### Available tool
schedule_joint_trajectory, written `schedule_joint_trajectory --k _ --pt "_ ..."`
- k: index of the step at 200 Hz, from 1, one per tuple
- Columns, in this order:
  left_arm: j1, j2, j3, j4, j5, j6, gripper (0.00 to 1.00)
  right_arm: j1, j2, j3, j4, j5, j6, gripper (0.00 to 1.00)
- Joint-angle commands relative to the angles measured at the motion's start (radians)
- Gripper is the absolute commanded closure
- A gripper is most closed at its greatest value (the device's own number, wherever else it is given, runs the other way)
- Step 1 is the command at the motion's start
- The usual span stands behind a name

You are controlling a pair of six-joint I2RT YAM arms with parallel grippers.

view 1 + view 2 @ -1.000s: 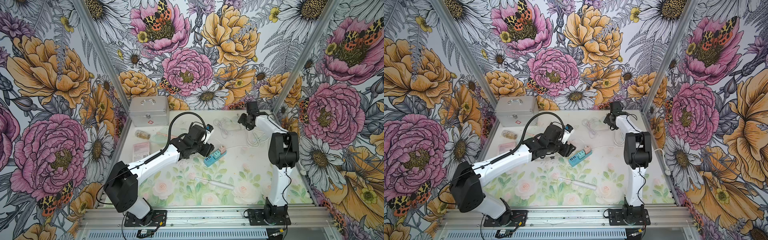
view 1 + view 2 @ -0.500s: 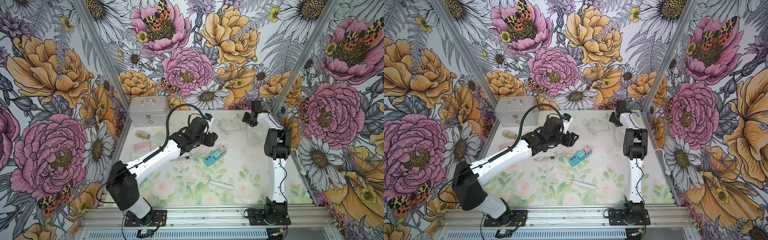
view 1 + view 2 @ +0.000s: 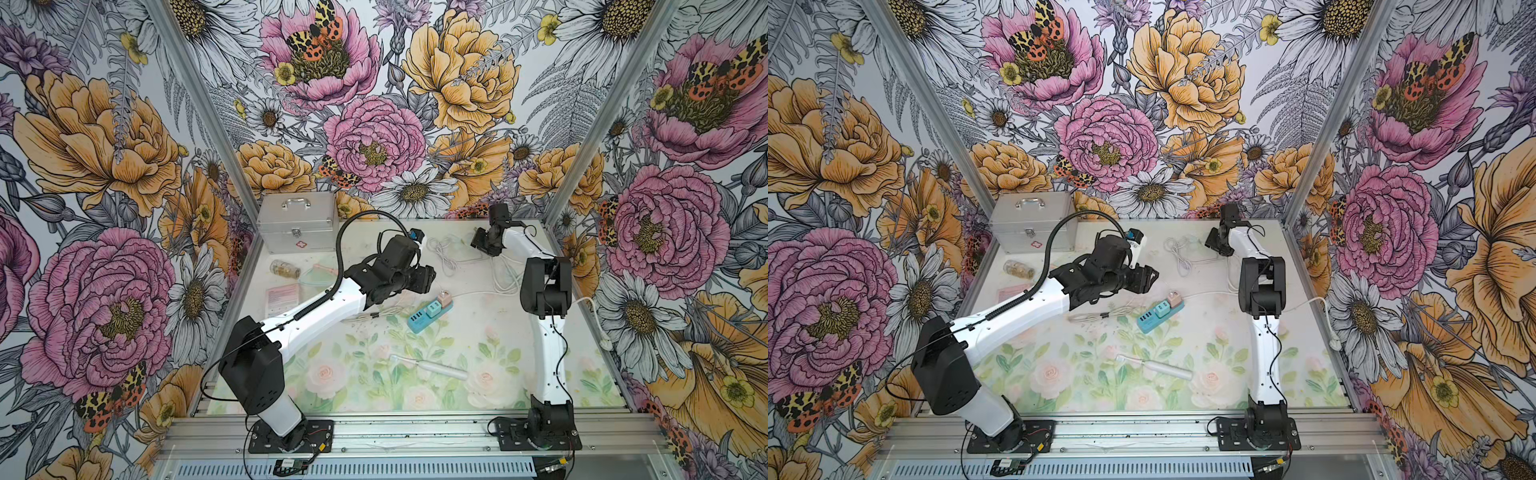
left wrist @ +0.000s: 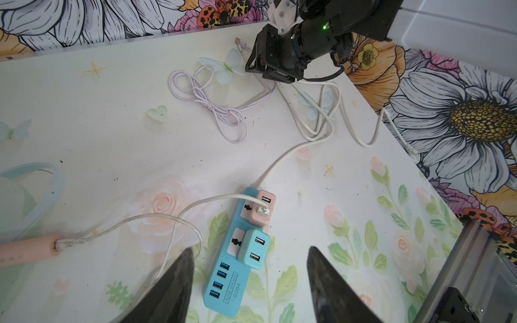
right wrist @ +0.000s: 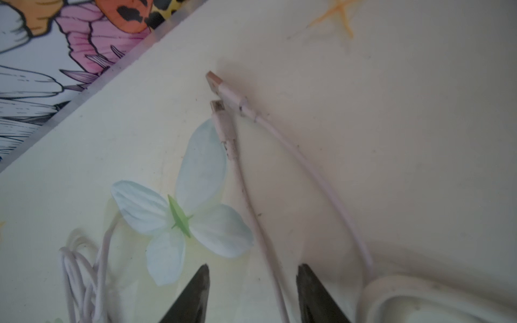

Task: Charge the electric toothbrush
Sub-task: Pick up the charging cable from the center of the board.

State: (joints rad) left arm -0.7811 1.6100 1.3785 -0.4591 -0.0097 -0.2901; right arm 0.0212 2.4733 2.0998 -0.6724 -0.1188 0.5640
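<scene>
1. The white toothbrush (image 3: 432,366) lies flat on the surface (image 3: 478,328) near the front edge, between the two arm bases. Both top views show it there.
2. The left claw (image 3: 428,279) hangs over the middle of the surface, just behind the blue power strip (image 3: 428,318). It is well apart from the toothbrush, which lies nearer the front.
3. In the left wrist view the left claw (image 4: 249,250) is spread and nothing is between its fingers. The power strip (image 4: 236,290) lies on the surface below it.
4. The right claw (image 3: 482,243) is far at the back, close to the back edge of the surface. Of the two claws it is the one farther from the toothbrush.
5. In the right wrist view the right claw (image 5: 253,265) is also spread. A thin cable (image 5: 243,179) lies on the surface and runs through the gap, and I see no finger touching it. Its two plugs lie side by side just beyond the tips.
6. A metal case (image 3: 297,224) stands in the back left corner, against the wall.
7. Bare surface lies around the toothbrush on every side. The power strip is the nearest thing, and it lies behind the toothbrush.
</scene>
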Motion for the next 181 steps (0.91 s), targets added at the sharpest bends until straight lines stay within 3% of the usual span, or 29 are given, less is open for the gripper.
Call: schedule_joint_trajectory --k 1,52,98,130,181 --pt "0.008 -0.014 0.009 0.018 -0.017 -0.019 0.35 0.011 -0.041 -0.059 -0.033 0.004 0.046 0.50" --pt "0.010 -0.023 0.002 0.016 -0.010 -0.018 0.35 0.062 -0.112 -0.172 -0.029 -0.036 0.077 0.67" --pt "0.016 -0.049 -0.020 0.017 -0.019 -0.015 0.35 0.160 -0.211 -0.296 -0.017 -0.024 0.112 0.72" --pt "0.026 -0.053 -0.031 0.017 -0.012 -0.021 0.35 0.214 -0.311 -0.375 0.029 -0.025 0.151 0.71" --pt "0.017 -0.033 0.004 0.018 0.008 -0.030 0.35 0.188 -0.433 -0.401 0.027 0.138 0.134 0.53"
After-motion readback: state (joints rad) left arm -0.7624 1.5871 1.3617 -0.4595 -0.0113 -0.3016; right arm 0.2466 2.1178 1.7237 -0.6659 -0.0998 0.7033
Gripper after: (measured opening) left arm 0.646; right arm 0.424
